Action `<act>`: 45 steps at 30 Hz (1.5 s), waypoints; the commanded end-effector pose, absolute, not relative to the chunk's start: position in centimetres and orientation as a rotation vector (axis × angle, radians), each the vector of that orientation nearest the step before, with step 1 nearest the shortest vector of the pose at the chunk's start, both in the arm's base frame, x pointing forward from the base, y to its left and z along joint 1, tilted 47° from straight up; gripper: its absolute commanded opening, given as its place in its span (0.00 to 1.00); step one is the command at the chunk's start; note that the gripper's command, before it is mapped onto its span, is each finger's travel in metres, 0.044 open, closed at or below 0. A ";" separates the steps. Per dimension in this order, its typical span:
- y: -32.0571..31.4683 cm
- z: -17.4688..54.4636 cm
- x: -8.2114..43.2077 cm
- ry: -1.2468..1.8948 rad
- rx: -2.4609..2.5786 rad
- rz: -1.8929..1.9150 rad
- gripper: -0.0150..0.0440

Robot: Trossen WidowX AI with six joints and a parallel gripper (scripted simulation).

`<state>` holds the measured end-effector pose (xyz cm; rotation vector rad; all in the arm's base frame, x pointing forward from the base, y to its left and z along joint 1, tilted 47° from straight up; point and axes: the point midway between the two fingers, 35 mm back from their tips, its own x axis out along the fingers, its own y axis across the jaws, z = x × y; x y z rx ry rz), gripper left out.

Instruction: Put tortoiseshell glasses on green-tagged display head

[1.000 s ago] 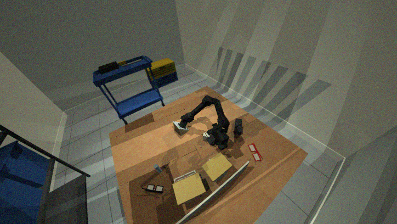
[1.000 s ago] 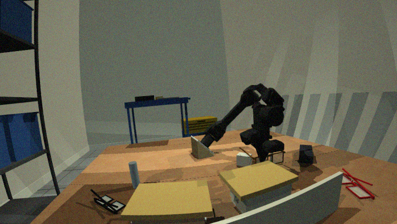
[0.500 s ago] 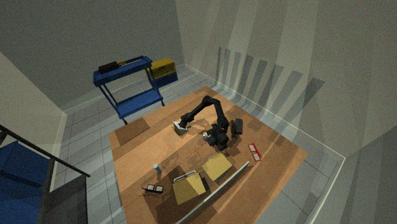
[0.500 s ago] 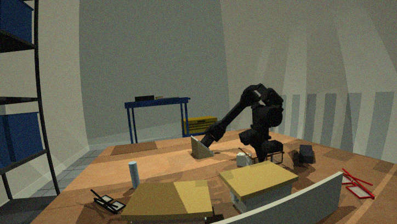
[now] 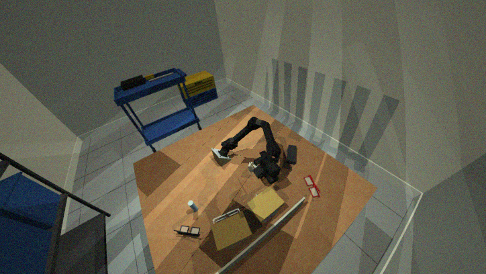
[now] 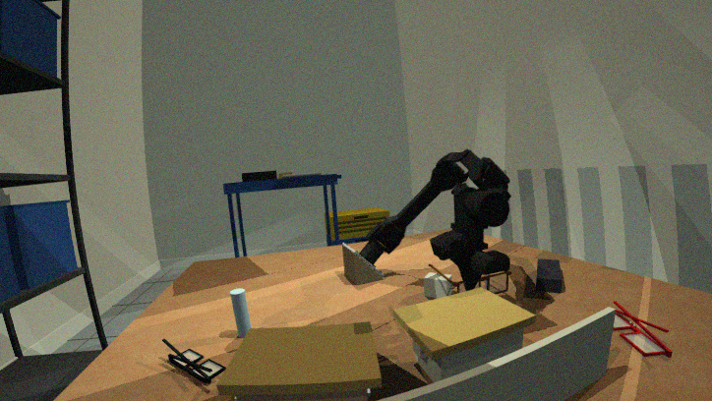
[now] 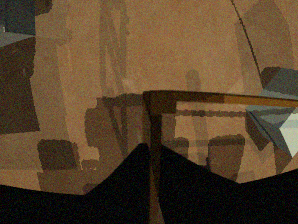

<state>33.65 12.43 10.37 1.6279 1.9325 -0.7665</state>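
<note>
The tortoiseshell glasses (image 7: 200, 95) are in my gripper (image 6: 468, 288) (image 7: 148, 151), which is shut on a thin upright part of their brown frame. One long bar runs right in the wrist view. The fingertips are hidden from above by the arm in the top view. Two blocky grey forms with mustard tops appear to be the display heads: one (image 5: 231, 231) (image 6: 304, 353) at the left, one (image 5: 266, 203) (image 6: 463, 318) at the right, nearer my gripper. A white spectacle-like outline (image 5: 224, 217) lies along the left one's edge. Their faces and a green tag cannot be made out.
Black glasses (image 5: 191, 231) (image 6: 208, 369) and a pale cylinder (image 5: 192, 206) (image 6: 240, 314) stand left. Red glasses (image 5: 314, 187) (image 6: 652, 343) lie right. A long pale barrier (image 5: 265, 234) (image 6: 548, 351) borders the heads. A white faceted object (image 6: 438, 284) and dark block (image 5: 291, 154) (image 6: 550, 275) flank my gripper.
</note>
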 end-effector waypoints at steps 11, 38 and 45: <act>10.6 13.0 34.3 1.926 1.627 -0.774 0.25; 7.4 13.6 33.5 1.914 1.315 -0.256 0.25; 6.7 13.2 33.0 1.883 1.169 -0.049 0.25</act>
